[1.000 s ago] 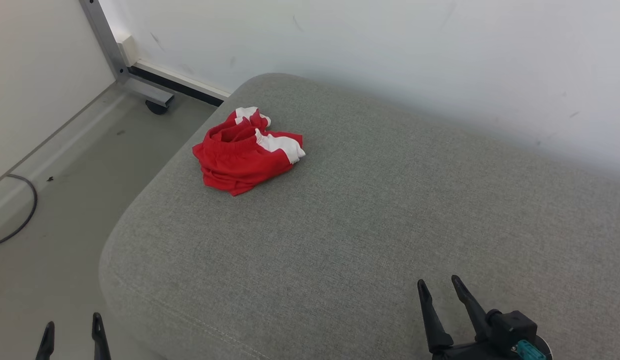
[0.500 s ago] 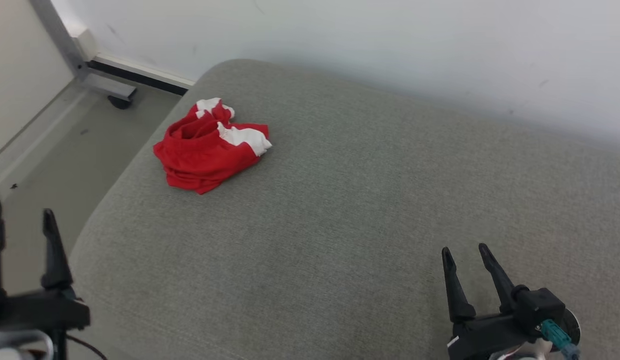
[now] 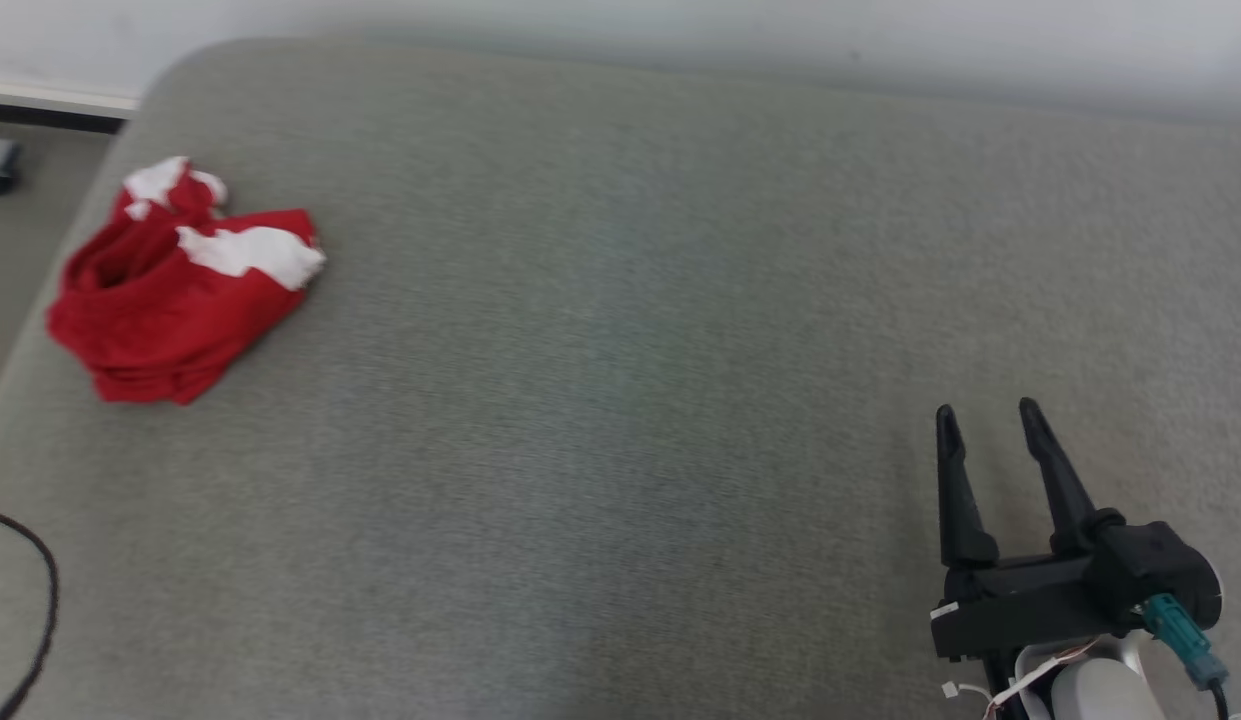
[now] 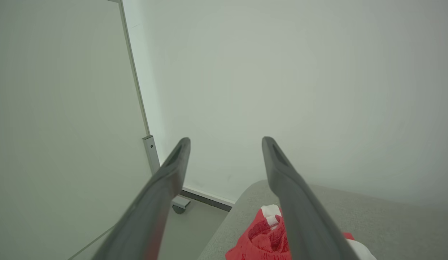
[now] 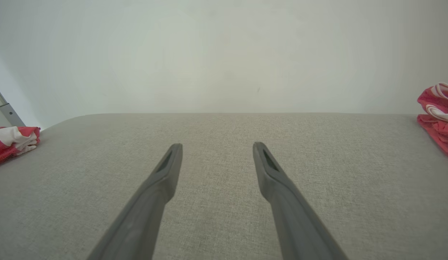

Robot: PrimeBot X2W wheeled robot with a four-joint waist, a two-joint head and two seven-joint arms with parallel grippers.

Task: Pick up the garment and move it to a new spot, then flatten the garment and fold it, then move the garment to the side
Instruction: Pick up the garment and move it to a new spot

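Crumpled red-and-white garment [image 3: 170, 290] lies at the far-left end of the grey cushion [image 3: 620, 350], partly hidden in the left wrist view behind the left gripper [image 4: 226, 142] (jaws released, wide apart), while the right gripper [image 3: 985, 415] hovers at lower right over bare cushion, jaws likewise released, wrist cut off by the frame.

free: grey cushion [image 3: 620, 400] middle | obstacles: red garment [image 3: 170, 290] left edge, wall [image 3: 680, 18] behind, perhaps cable [image 3: 52, 585]

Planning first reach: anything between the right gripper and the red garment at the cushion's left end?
Nothing visible. Bare grey cushion lies between the open right gripper and the crumpled red garment near its left edge.
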